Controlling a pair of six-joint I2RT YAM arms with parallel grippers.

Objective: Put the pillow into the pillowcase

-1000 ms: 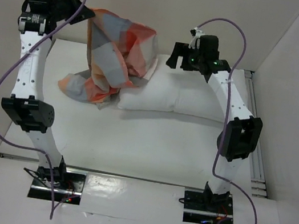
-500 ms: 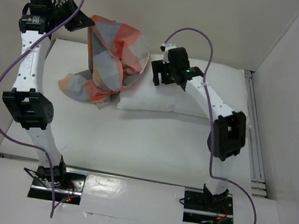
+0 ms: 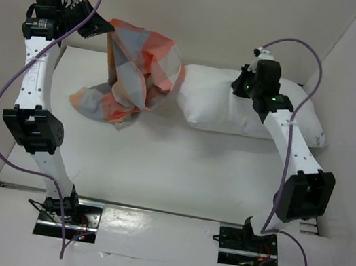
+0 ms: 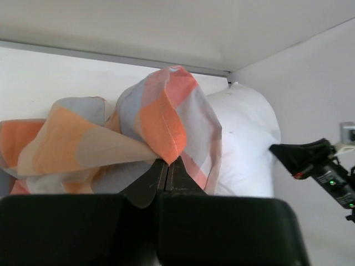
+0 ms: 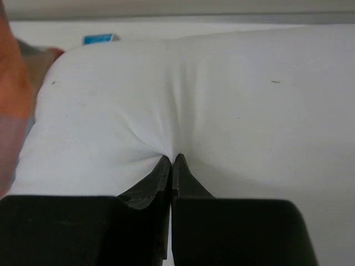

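White surface (image 3: 158, 164), pale walls behind and to both sides. Right hand (image 5: 172, 160): pinched fully together on a pucker of the pillow (image 5: 233, 100), toward its left end. Left hand (image 4: 168, 163): likewise closed, gripping a fold of the pillowcase (image 4: 161, 116) and holding it high over the far left corner, lower part trailing onto the surface. Pillow lying along the far edge, right of centre, left end just beside the hanging cloth.

Make the pinch deep enough to carry stuffing, not cover alone. Find the case mouth before advancing; not identifiable in any view. Lead with the pillow corner, low and level.

Consult wrist views for grip contact, hidden from above. Consult overhead view for layout and dark specks (image 3: 318, 138) at the pillow's right corner.
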